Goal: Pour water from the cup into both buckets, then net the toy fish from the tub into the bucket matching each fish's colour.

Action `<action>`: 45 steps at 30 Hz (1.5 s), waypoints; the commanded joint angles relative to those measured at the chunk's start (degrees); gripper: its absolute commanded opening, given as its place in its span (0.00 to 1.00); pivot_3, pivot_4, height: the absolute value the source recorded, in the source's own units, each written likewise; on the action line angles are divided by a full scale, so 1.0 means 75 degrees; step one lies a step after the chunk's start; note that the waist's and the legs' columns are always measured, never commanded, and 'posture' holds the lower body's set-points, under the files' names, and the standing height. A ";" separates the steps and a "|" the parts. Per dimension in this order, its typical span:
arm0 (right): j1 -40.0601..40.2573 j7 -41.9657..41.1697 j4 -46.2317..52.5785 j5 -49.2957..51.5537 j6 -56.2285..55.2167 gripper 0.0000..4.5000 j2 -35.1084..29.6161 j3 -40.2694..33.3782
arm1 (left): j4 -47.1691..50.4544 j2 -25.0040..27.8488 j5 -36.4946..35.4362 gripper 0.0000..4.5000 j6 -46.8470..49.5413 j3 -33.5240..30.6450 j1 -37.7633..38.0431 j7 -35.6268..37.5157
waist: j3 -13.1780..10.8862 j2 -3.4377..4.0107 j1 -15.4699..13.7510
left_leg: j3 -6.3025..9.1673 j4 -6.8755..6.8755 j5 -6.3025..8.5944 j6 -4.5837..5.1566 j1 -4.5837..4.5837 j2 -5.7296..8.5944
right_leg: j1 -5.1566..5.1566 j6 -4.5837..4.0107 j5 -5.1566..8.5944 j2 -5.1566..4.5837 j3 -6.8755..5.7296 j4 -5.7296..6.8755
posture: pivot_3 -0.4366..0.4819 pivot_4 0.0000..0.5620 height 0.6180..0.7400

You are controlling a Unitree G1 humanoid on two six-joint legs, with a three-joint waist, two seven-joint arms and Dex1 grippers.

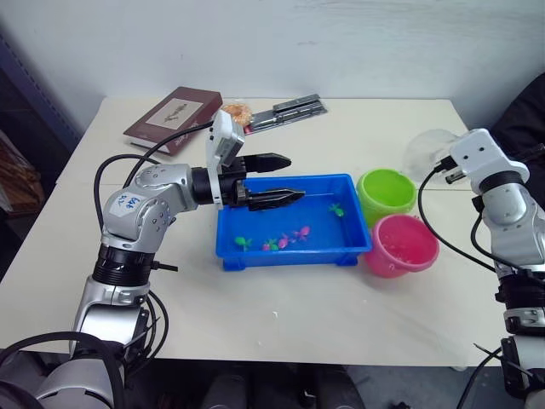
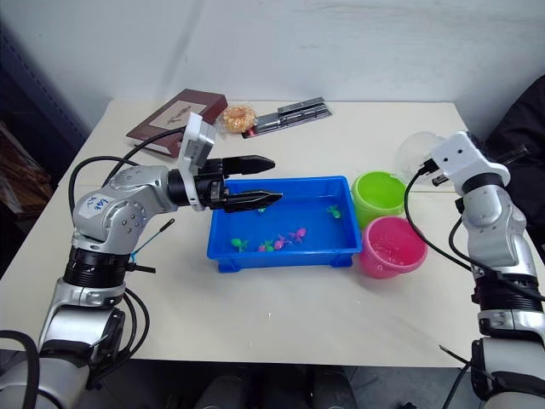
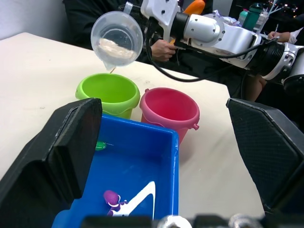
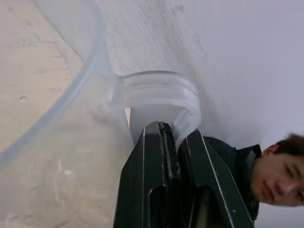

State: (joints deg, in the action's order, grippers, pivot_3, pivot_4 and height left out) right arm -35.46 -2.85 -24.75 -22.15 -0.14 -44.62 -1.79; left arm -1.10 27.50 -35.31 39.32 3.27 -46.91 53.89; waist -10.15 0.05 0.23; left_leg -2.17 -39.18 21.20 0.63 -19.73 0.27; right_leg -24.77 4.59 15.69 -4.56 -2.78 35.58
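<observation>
Left wrist view, cup: clear plastic measuring cup (image 3: 116, 39) tipped above the lime green plastic bucket (image 3: 107, 93), its handle clamped by the right gripper (image 4: 164, 142).
Buckets: green beside bright pink bucket (image 3: 168, 110), both just beside the shallow blue rectangular tub (image 1: 349, 240).
Fish: tiny pink and green toy fish (image 1: 285, 239) in tub.
Left gripper (image 1: 281, 178): fingers apart, over tub.
Surroundings: brown book (image 1: 173, 118), grey strips (image 1: 294, 110), a seated person (image 4: 266, 183).

From here nothing reads clearly. The left arm (image 1: 136, 209) carries a blue scrawl too small to make out, and the book (image 1: 173, 118) at the far left of the worktop (image 1: 281, 298) has illegible cover print.
</observation>
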 commanded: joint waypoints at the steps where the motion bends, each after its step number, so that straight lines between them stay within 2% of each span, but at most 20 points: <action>1: -0.0259 0.0498 0.0025 -0.0644 -0.0546 0.01 -0.0364 0.0249 | 0.0204 0.0050 0.0071 1.00 -0.0141 -0.0133 0.0041 0.0068 | 0.0000 0.0000 0.0005 | -0.0001 0.0000 0.0000 0.0000 0.0000 0.0000 | -0.0002 0.0000 0.0000 0.0000 0.0001 0.0002 | 0.48 0.27 1.00; 11: -0.0720 0.1560 -0.0038 -0.2697 -0.1413 0.01 -0.0891 0.1481 | 0.0212 0.0028 0.0114 1.00 -0.0152 -0.0130 0.0090 0.0080 | 0.0000 0.0000 0.0027 | -0.0004 -0.0001 -0.0001 -0.0003 0.0002 -0.0002 | -0.0004 0.0000 0.0000 0.0003 0.0002 0.0005 | 0.48 0.27 1.00; 17: -0.0796 0.1927 0.0035 -0.3438 -0.1584 0.01 -0.1077 0.1754 | 0.0164 0.0014 0.0093 1.00 -0.0008 -0.0172 -0.0028 -0.0014 | 0.0000 0.0000 0.0020 | -0.0004 -0.0001 -0.0002 -0.0003 0.0001 -0.0001 | -0.0003 0.0000 0.0000 0.0004 0.0001 0.0004 | 0.48 0.27 1.00; 30: -0.0519 0.1786 0.0213 -0.3032 -0.1540 0.01 -0.1214 0.1304 | 0.0361 -0.0057 0.0000 1.00 -0.0004 -0.0151 -0.0091 0.0054 | 0.0000 0.0000 0.0017 | -0.0005 -0.0001 -0.0002 -0.0004 0.0001 -0.0001 | -0.0003 0.0000 0.0000 0.0005 0.0001 0.0005 | 0.48 0.27 1.00; 32: -0.0294 0.1574 0.0300 -0.2444 -0.1418 0.01 -0.1106 0.0863 | 0.0401 -0.0086 -0.0018 1.00 0.0010 -0.0152 -0.0121 0.0053 | 0.0000 0.0000 -0.0001 | -0.0004 -0.0001 -0.0002 -0.0004 0.0001 -0.0001 | -0.0002 0.0000 0.0000 0.0005 0.0001 0.0005 | 0.48 0.27 1.00; 37: 0.0162 0.0527 0.0353 0.0005 -0.0175 0.01 -0.0104 -0.0763 | 0.0485 -0.0132 -0.0154 1.00 0.0126 -0.0182 -0.0194 0.0136 | -0.0001 -0.0002 -0.0001 | -0.0002 -0.0006 -0.0002 -0.0003 0.0006 -0.0002 | 0.0013 0.0006 -0.0004 0.0006 -0.0003 0.0001 | 0.48 0.27 1.00; 40: 0.0705 -0.0263 0.0876 0.2091 0.1239 0.01 0.0719 -0.2355 | 0.0900 -0.0081 -0.0727 1.00 0.0548 -0.0335 -0.0216 0.0412 | -0.0001 -0.0002 -0.0016 | 0.0006 -0.0006 -0.0002 -0.0003 0.0005 -0.0007 | 0.0016 0.0006 -0.0004 0.0008 -0.0008 0.0002 | 0.48 0.27 1.00; 45: 0.1537 -0.0674 0.1976 0.3951 0.3096 0.01 0.1546 -0.3780 | 0.1429 -0.0010 -0.1310 1.00 0.0971 -0.0493 -0.0215 0.0572 | 0.0000 -0.0001 -0.0008 | 0.0006 -0.0007 -0.0002 0.0000 0.0004 -0.0006 | 0.0013 0.0006 -0.0004 0.0002 -0.0003 0.0007 | 0.48 0.27 1.00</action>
State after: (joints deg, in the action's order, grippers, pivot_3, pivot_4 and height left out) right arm -24.47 -7.48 -14.09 3.47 20.23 -32.81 -26.32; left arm 6.83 27.08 -42.67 45.90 0.98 -47.08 57.42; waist -10.15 0.05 0.17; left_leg -2.11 -39.23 21.18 0.62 -19.67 0.22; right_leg -24.66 4.63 15.67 -4.54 -2.80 35.64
